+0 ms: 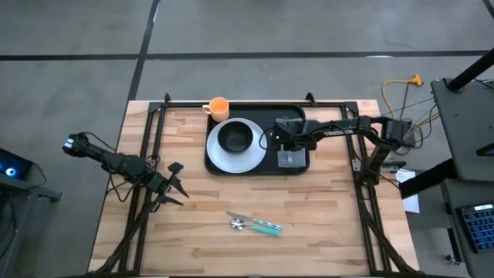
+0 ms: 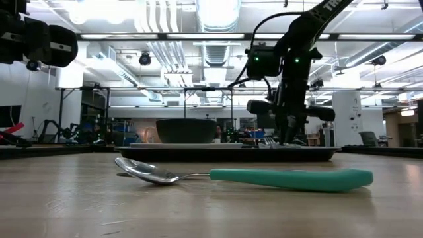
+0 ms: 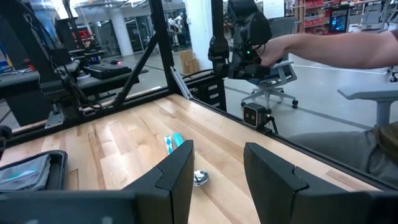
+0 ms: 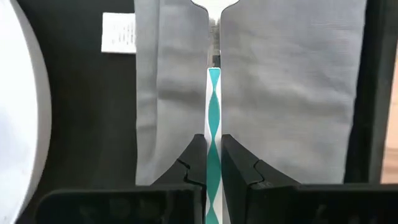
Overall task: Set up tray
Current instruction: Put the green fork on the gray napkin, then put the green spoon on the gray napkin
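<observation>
Reaching over the black tray (image 1: pixel 297 167) at the far middle of the wooden counter (image 1: pixel 201 201), the right pincer (image 1: pixel 287 144) hangs above a grey folded napkin (image 1: pixel 291 159) that lies in the tray's right part. Its wrist view shows the two dark fingers (image 4: pixel 194 158) clenched on the teal handle of a utensil (image 4: pixel 214 112), which runs along the middle of the napkin (image 4: pixel 286 87); the utensil's metal end at the napkin's far edge is too cut off to tell what kind it is. A white plate (image 1: pixel 235 150) fills the left part of the tray and carries a dark bowl (image 1: pixel 235 137), and an edge of the plate (image 4: pixel 18 118) shows beside the napkin in the right wrist view. An orange cup (image 1: pixel 219 107) stands in the tray's far left corner. Nearer the front edge of the counter, well apart from the tray, a spoon (image 2: pixel 244 176) with a teal handle lies flat; in the high view the teal-handled cutlery (image 1: pixel 255 225) there looks like more than one piece, though how many cannot be told. The left pincer (image 1: pixel 171 188) waits above the left side of the counter, its fingers (image 3: pixel 177 174) spread apart and holding nothing.
</observation>
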`<move>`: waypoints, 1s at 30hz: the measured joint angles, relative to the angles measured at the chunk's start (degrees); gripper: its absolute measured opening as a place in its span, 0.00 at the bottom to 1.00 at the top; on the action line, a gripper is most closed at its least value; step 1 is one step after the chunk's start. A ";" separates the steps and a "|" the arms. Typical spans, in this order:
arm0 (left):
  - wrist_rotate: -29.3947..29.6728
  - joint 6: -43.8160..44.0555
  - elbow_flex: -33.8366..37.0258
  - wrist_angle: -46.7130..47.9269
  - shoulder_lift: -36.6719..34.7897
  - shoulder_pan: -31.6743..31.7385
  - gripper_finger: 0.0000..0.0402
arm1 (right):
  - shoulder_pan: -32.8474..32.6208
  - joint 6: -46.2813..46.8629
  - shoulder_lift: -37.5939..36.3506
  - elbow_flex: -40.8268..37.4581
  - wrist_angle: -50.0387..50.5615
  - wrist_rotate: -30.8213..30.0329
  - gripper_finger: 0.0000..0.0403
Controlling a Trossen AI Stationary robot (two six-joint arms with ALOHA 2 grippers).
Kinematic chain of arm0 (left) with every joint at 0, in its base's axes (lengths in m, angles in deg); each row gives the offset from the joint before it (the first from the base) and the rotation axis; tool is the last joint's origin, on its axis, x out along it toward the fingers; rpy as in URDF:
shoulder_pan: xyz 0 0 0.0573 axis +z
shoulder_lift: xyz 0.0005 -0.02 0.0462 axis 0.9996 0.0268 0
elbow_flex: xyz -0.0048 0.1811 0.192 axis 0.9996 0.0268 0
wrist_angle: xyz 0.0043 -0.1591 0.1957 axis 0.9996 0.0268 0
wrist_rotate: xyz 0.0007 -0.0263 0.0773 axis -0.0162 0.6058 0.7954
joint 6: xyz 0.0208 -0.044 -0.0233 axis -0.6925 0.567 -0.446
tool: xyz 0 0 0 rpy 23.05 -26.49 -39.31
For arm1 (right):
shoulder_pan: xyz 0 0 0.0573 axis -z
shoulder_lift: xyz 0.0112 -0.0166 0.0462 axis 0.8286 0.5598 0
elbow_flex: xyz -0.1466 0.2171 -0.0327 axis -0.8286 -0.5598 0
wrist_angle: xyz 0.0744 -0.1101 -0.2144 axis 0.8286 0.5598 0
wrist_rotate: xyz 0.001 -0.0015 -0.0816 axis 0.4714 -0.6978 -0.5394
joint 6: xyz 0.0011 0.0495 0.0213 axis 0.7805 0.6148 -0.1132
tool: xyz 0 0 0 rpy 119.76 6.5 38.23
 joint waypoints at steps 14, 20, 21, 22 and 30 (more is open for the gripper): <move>0.00 0.01 0.00 0.01 0.00 0.02 0.30 | 1.11 0.94 0.60 -2.06 -0.84 -0.64 0.03; 0.00 0.00 0.00 0.02 0.00 0.00 0.30 | 1.07 1.29 0.60 -2.28 -0.71 -1.73 0.14; 0.00 0.02 0.00 0.00 0.00 0.00 0.30 | 1.08 1.39 0.60 -2.28 -0.71 -1.78 0.16; 0.00 0.00 0.00 0.00 0.00 0.00 0.30 | 1.11 1.42 0.60 -2.28 -0.71 -1.83 0.18; 0.00 0.00 0.00 0.01 0.00 0.00 0.30 | 1.06 -0.01 0.17 -1.41 -0.49 -1.74 0.27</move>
